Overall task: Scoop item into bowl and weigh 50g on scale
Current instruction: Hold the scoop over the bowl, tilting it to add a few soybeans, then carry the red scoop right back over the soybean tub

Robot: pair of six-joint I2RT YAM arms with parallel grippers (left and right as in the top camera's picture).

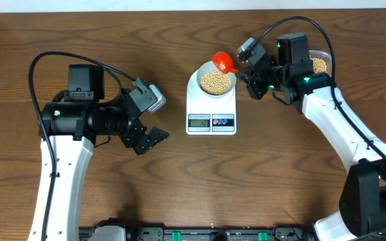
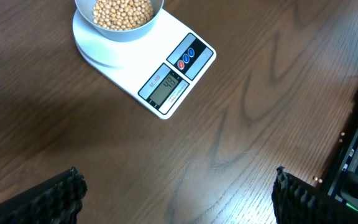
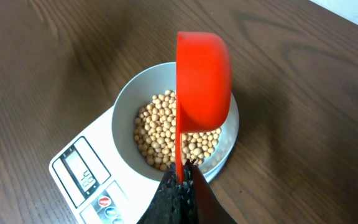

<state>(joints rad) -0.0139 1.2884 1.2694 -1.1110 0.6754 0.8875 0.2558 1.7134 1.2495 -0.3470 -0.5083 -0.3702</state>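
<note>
A pale blue-grey bowl [image 1: 217, 81] full of tan beans [image 1: 216, 82] stands on the white scale [image 1: 210, 114], whose display and three buttons face the front. My right gripper [image 1: 249, 71] is shut on the thin handle of a red scoop [image 1: 224, 62]. The scoop [image 3: 202, 81] is tipped on its side over the bowl's [image 3: 124, 112] far rim, above the beans [image 3: 166, 134]. My left gripper [image 1: 154, 137] hangs open over bare table to the left of the scale [image 2: 166, 68], nothing between its fingers [image 2: 67, 193].
A clear tub with more beans [image 1: 319, 64] sits behind the right arm at the back right. Dark equipment lines the table's front edge [image 1: 200, 234].
</note>
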